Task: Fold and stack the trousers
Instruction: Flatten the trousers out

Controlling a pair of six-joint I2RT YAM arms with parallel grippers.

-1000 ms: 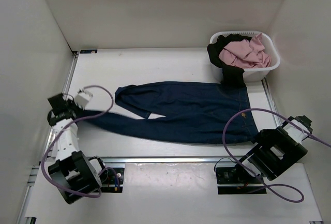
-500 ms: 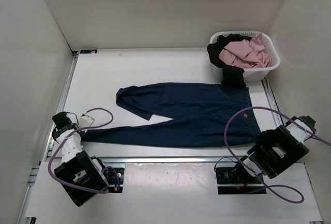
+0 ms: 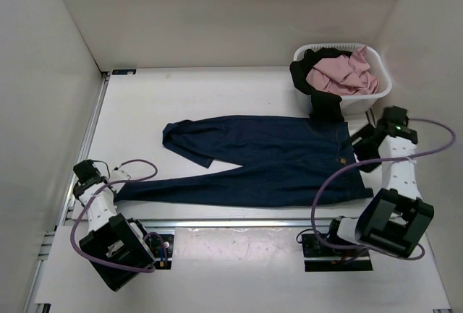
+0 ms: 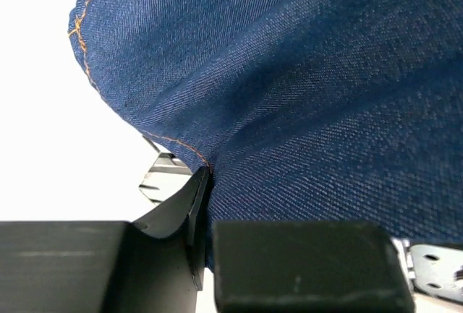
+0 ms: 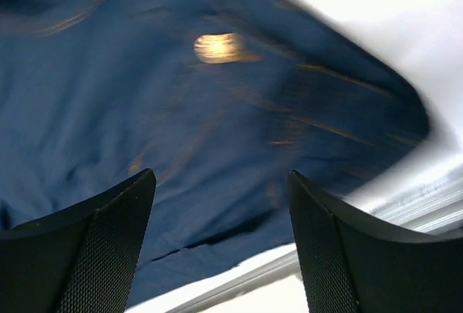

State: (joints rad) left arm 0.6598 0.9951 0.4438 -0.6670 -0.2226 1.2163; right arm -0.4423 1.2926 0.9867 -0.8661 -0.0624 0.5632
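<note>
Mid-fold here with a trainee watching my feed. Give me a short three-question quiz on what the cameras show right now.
1. True or false: the left end effector is shut on a leg hem of the trousers.
2. The right end effector is: A) shut on the waistband; B) open over the waist end; C) gripping a pink garment.
3. Fill in: a ____ garment hangs over the rim of the white basket.
Key: 1 true; 2 B; 3 black, the black garment.
</note>
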